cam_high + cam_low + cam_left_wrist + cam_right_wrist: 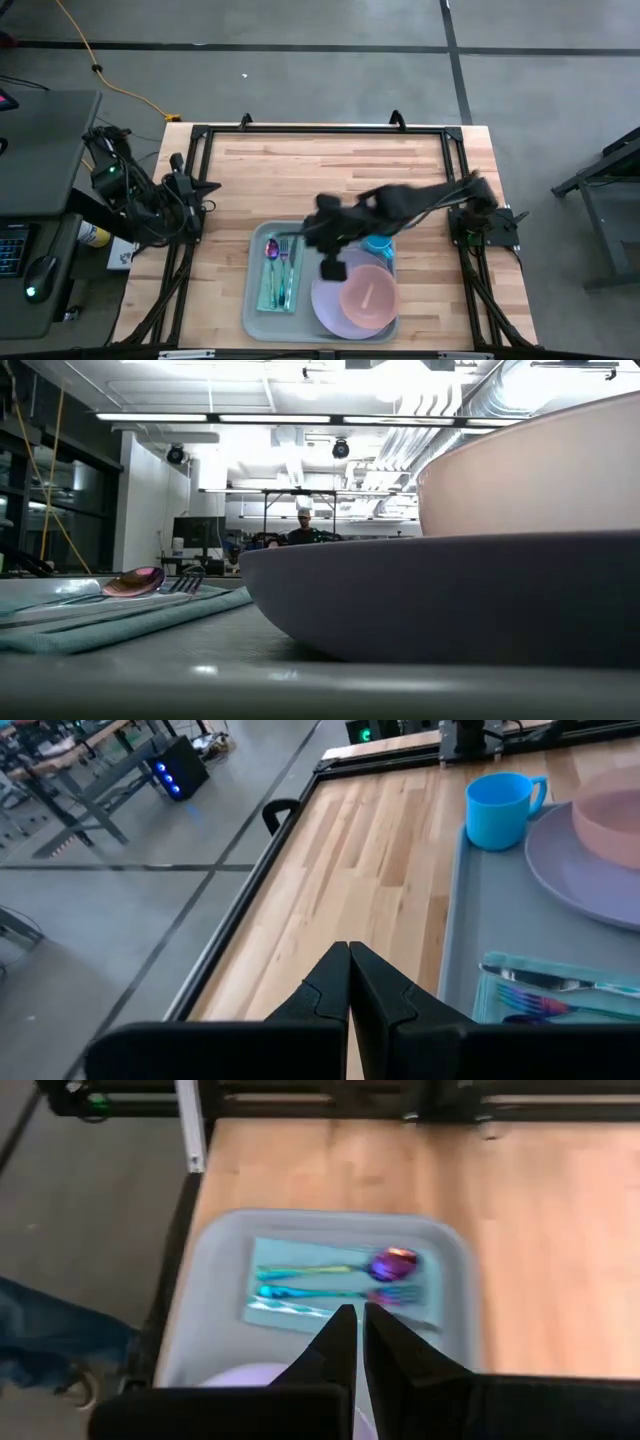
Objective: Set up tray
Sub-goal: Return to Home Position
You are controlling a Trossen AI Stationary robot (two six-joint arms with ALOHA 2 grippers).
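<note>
High view: the tray point(252, 300) sits bottom-centre on the bench, holding a napkin point(268, 292) with cutlery, a plate point(325, 305), a bowl point(368, 292) and a cup point(378, 246). My right arm hangs over it.

Low view: the plate looms on the right.

Left wrist: the left tool point(349, 948) is pressed together at the bench's left edge.

Right wrist: the right tool point(355, 1315) is together and empty above the napkin.

The setting looks finished to me; only parking that arm is left.

Bright, even light from ceiling strip lamps point(300, 417), glaring white in the low view, leaves faint soft shadows on the wooden tabletop point(320, 170) and a pale sheen on the tray point(200, 680)
</note>
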